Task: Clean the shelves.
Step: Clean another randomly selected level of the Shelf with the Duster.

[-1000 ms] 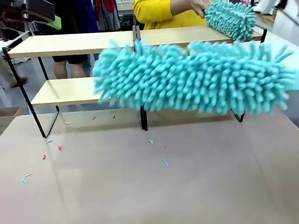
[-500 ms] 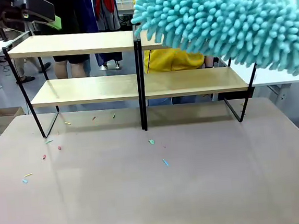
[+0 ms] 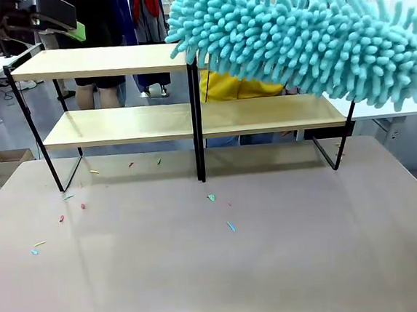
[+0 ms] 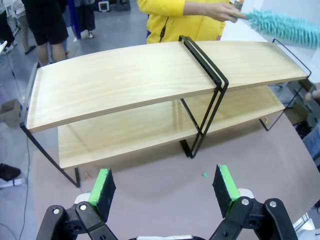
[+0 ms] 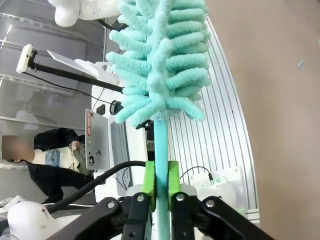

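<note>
The shelves [image 3: 105, 60] are two light-wood boards in a black frame with a centre divider, standing across the far side of the table; they also show in the left wrist view [image 4: 125, 75]. My right gripper [image 5: 161, 186] is shut on the thin handle of a fluffy teal duster [image 5: 160, 60]. That duster [image 3: 300, 38] hangs large in front of the right half of the top board. My left gripper [image 4: 164, 186] is open and holds nothing, high above the table and facing the shelves. A person in yellow holds a second teal duster [image 4: 282, 25] over the far right end.
Small coloured scraps [image 3: 211, 197] lie on the table [image 3: 219, 272] before the shelves, more at the left [image 3: 60, 216]. A cardboard box [image 3: 8, 162] sits on the floor at left. People stand behind the shelves.
My duster rose from in front of the lower board to the top board's height, then shifted slightly left. The person's duster lifted off the top board's right end.
</note>
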Controlling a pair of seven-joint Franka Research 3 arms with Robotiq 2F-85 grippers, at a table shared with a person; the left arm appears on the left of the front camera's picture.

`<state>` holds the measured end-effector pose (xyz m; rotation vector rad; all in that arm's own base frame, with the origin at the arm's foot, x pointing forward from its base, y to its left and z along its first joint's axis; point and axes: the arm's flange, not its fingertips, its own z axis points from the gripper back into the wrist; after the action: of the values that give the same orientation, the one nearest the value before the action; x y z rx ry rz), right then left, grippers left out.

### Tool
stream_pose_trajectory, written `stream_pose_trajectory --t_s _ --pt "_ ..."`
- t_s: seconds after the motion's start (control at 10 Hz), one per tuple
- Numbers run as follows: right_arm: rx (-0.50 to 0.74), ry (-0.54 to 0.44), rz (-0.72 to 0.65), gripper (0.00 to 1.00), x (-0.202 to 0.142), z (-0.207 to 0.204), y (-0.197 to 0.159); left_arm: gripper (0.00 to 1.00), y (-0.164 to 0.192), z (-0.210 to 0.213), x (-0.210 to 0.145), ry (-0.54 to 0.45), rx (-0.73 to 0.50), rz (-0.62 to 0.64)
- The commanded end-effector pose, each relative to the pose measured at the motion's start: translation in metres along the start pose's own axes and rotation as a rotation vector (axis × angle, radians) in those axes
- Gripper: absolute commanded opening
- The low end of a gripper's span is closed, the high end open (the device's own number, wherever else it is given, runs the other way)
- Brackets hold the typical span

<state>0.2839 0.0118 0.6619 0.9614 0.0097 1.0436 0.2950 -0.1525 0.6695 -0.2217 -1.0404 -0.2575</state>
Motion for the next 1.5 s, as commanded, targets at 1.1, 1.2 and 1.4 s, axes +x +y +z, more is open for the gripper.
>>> stream_pose_trajectory --t_s 1.1,1.2,1.4 --pt "-0.367 -0.643 -0.123 0.12 -0.176 0.184 0.021 1.00 0.000 0.000 0.000 -0.003 0.011 0.003" --pt "-0.350 -0.653 -0.122 0.12 -0.179 0.180 0.011 1.00 0.000 0.000 0.000 -0.003 0.011 0.003" --pt "-0.341 -0.649 -0.142 0.12 -0.179 0.188 0.020 1.00 0.000 0.000 0.000 -0.003 0.011 0.003"
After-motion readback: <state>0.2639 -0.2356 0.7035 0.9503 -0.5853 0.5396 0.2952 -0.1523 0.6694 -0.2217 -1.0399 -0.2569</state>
